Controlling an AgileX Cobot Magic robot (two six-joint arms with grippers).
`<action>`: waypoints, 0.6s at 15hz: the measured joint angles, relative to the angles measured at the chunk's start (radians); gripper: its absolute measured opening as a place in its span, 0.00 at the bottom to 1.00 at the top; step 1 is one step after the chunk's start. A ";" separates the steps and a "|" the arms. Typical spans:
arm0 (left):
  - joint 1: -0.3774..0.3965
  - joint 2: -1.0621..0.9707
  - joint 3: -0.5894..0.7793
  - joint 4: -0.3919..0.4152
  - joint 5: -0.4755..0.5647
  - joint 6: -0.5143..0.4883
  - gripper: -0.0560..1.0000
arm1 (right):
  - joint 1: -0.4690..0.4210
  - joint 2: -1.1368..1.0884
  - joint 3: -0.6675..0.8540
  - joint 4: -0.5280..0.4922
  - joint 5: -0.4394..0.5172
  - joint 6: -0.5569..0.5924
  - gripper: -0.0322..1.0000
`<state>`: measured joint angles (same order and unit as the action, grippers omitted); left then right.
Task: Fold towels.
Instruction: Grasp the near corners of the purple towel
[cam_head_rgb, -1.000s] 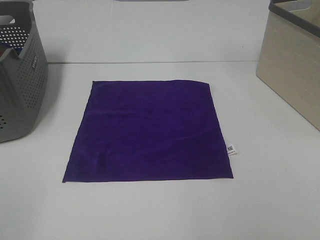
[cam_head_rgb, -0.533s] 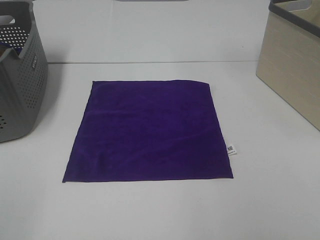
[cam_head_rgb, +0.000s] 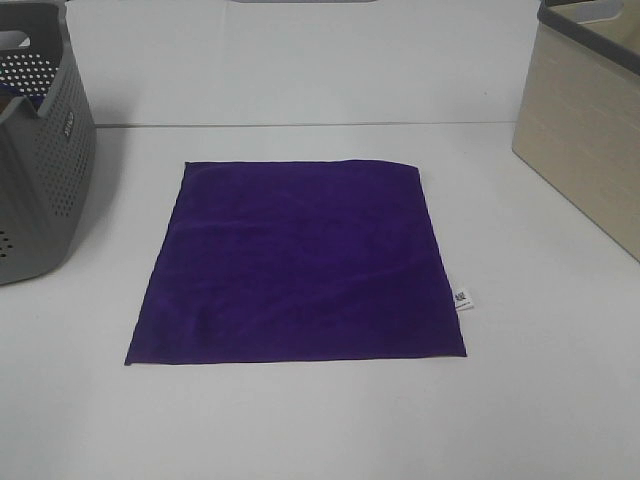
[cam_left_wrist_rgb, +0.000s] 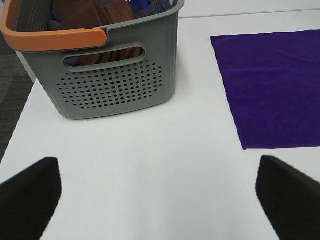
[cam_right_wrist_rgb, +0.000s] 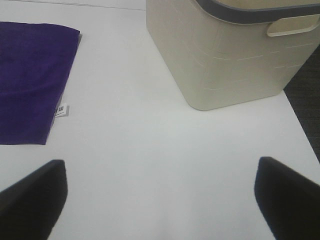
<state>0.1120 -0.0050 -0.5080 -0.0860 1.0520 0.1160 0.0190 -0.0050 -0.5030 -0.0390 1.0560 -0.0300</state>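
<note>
A deep purple square towel (cam_head_rgb: 300, 262) lies flat and spread out in the middle of the white table, with a small white tag (cam_head_rgb: 462, 299) at its right edge. It also shows in the left wrist view (cam_left_wrist_rgb: 272, 85) and in the right wrist view (cam_right_wrist_rgb: 30, 75), where the tag (cam_right_wrist_rgb: 60, 110) is visible too. My left gripper (cam_left_wrist_rgb: 160, 200) is open and empty above bare table, between the towel and the grey basket. My right gripper (cam_right_wrist_rgb: 160, 200) is open and empty above bare table, between the towel and the beige basket. Neither gripper shows in the exterior high view.
A grey perforated basket (cam_head_rgb: 40, 150) with an orange rim (cam_left_wrist_rgb: 55, 37) stands at the left, holding brown and blue cloths (cam_left_wrist_rgb: 95, 15). A beige basket (cam_head_rgb: 585, 120) with a dark rim stands at the right (cam_right_wrist_rgb: 225, 55). The table's edges drop off to dark floor beyond both baskets.
</note>
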 joint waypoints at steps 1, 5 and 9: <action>0.000 0.000 0.000 0.000 0.000 0.000 0.99 | 0.000 0.000 0.000 0.000 0.000 0.000 0.99; 0.000 0.000 0.000 0.000 0.000 0.000 0.99 | 0.000 0.000 0.000 0.000 0.000 0.001 0.99; 0.000 0.000 0.000 0.000 0.000 0.000 0.99 | 0.000 0.000 0.000 0.000 0.000 0.001 0.99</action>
<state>0.1120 -0.0050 -0.5080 -0.0860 1.0520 0.1160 0.0190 -0.0050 -0.5030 -0.0390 1.0560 -0.0290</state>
